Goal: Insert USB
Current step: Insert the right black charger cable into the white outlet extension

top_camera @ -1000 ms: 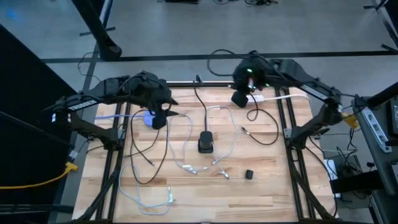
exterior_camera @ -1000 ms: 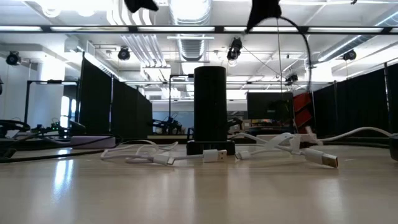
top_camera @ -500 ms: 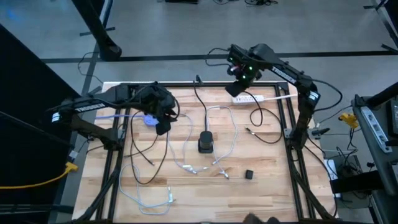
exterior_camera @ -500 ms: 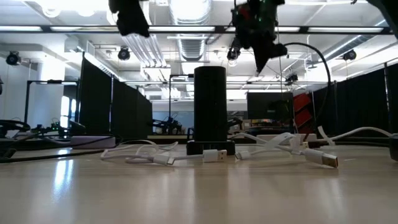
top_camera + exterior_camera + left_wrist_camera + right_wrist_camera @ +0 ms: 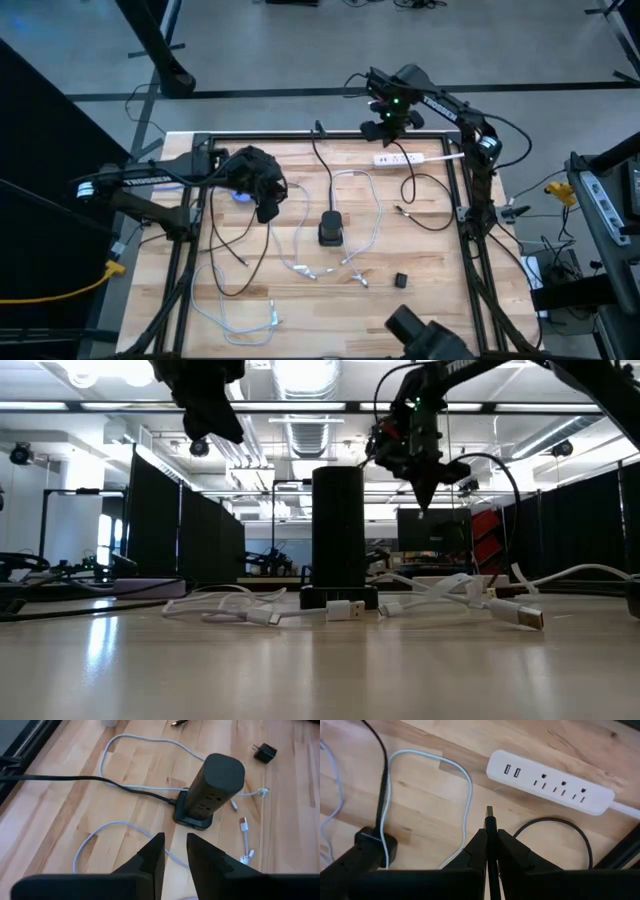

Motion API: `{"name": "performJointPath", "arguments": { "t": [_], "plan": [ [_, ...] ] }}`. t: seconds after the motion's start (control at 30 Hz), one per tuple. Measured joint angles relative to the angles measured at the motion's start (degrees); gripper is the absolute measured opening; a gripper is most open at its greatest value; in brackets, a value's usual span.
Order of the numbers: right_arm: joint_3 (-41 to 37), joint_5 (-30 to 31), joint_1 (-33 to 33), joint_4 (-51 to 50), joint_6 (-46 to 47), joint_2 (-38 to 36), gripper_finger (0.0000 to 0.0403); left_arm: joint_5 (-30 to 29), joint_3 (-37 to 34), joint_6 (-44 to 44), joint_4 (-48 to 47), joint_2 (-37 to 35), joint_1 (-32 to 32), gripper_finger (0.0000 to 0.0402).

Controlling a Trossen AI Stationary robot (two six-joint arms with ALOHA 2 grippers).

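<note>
My right gripper [image 5: 392,125] hangs over the table's far right, shut on a black USB plug [image 5: 490,817]. The plug points down near the white power strip [image 5: 550,782], beside the strip's two USB ports [image 5: 510,770]. The strip lies flat on the table [image 5: 408,158]. My left gripper [image 5: 174,851] is above the table's left half [image 5: 265,205], its fingers a narrow gap apart with nothing between them. It looks toward the black tower power strip [image 5: 217,785], which stands upright mid-table [image 5: 331,228]. My right gripper pinches the black USB plug [image 5: 490,832] between its two fingers, from above, pointing down. The plug's metal end [image 5: 489,811] sticks out past the fingertips. It is lifted clear of the table, and its black cable [image 5: 500,470] loops down behind it.
White USB cables [image 5: 300,262] and black cords [image 5: 240,255] lie looped around the tower. A small black adapter [image 5: 401,281] lies near the front right. A black cable loop [image 5: 425,205] lies below the white strip. A dark object [image 5: 425,340] juts in at the near edge.
My right gripper has come down with the black plug over the table's far right and rolled its wrist, so the plug now points down. My left gripper has sunk lower over the table's left half.
</note>
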Motion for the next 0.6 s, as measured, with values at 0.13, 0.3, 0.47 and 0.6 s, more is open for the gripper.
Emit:
{"name": "performJointPath", "arguments": {
  "t": [0.13, 0.3, 0.47, 0.6],
  "plan": [
    [-0.1, 1.4, -0.3, 0.1, 1.0, 2.4, 0.0015, -1.2, -0.8, 0.2, 1.2, -1.8, -0.3, 0.0066],
    [-0.3, 4.1, -0.7, 0.0, 0.8, 4.6, 0.0015, -1.3, -1.2, 0.4, 3.3, -3.7, -0.3, 0.0066],
    [-0.5, 4.0, -0.9, 0.0, -0.1, 6.8, 0.0015, -2.8, -1.2, 1.8, 4.2, -3.8, -0.3, 0.0066],
    [-0.7, 4.0, -1.3, 0.0, 0.2, 8.1, 0.0015, -4.2, -1.2, 2.5, 5.0, -3.3, -0.3, 0.0066]
  ]
}}
